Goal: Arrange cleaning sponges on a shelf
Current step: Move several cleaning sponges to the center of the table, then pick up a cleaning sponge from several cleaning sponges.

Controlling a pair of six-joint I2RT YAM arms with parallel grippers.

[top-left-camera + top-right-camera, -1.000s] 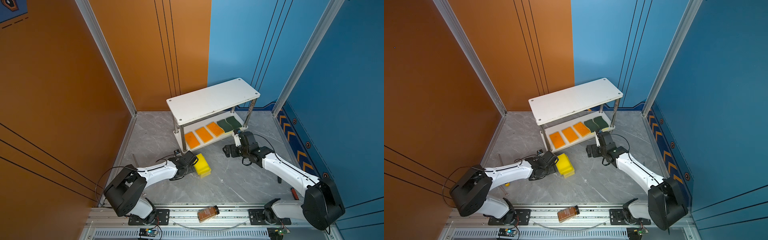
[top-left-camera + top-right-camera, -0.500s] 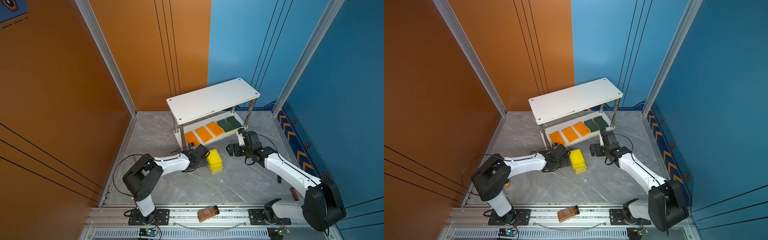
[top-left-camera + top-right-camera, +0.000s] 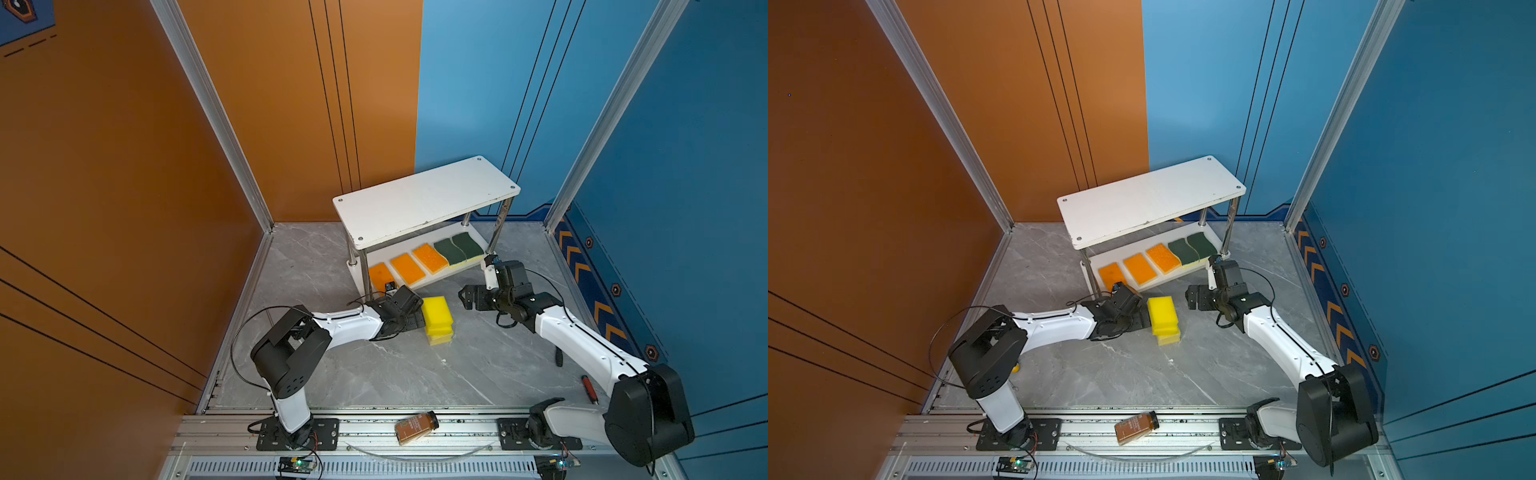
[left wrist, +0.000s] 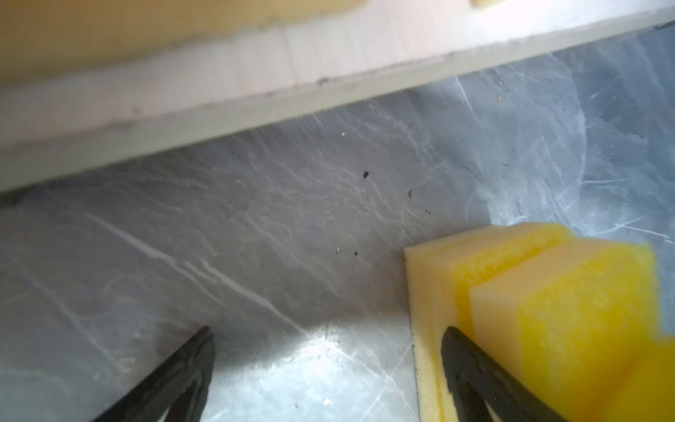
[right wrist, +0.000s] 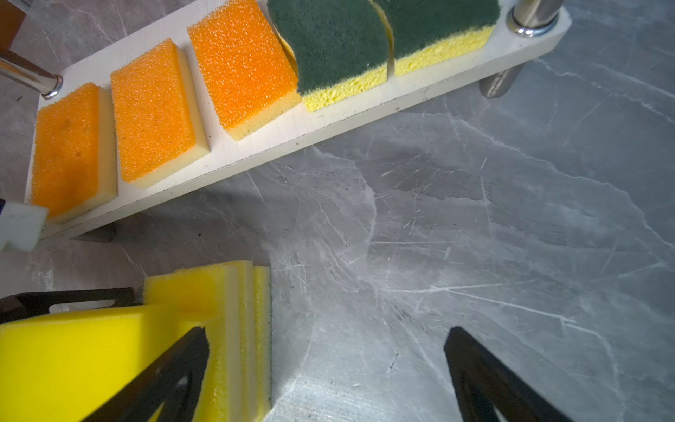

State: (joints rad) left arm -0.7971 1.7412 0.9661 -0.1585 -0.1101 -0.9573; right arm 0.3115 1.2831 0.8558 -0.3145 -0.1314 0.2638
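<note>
A stack of yellow cleaning sponges point(image 3: 437, 318) point(image 3: 1163, 316) stands on the grey floor in front of the shelf point(image 3: 424, 199). The shelf's lower board point(image 5: 328, 120) carries three orange sponges point(image 5: 153, 109) and two green-topped sponges point(image 5: 336, 44) in a row. My left gripper point(image 3: 413, 322) point(image 4: 328, 365) is open, low at the stack's left side. One of its fingers point(image 4: 475, 376) lies against the yellow foam point(image 4: 548, 310), with nothing between the jaws. My right gripper point(image 3: 464, 297) point(image 5: 325, 365) is open just right of the stack point(image 5: 109, 347).
A brown bottle point(image 3: 416, 427) lies on the front rail. A red-handled tool point(image 3: 589, 388) and a small black object point(image 3: 559, 357) lie by the right wall. The shelf's chrome legs point(image 5: 533, 14) stand close to the right gripper. Walls close in the floor on three sides.
The left arm has slid the yellow stack to the right, nearer the shelf's front. The right gripper has shifted slightly right and stays open.
</note>
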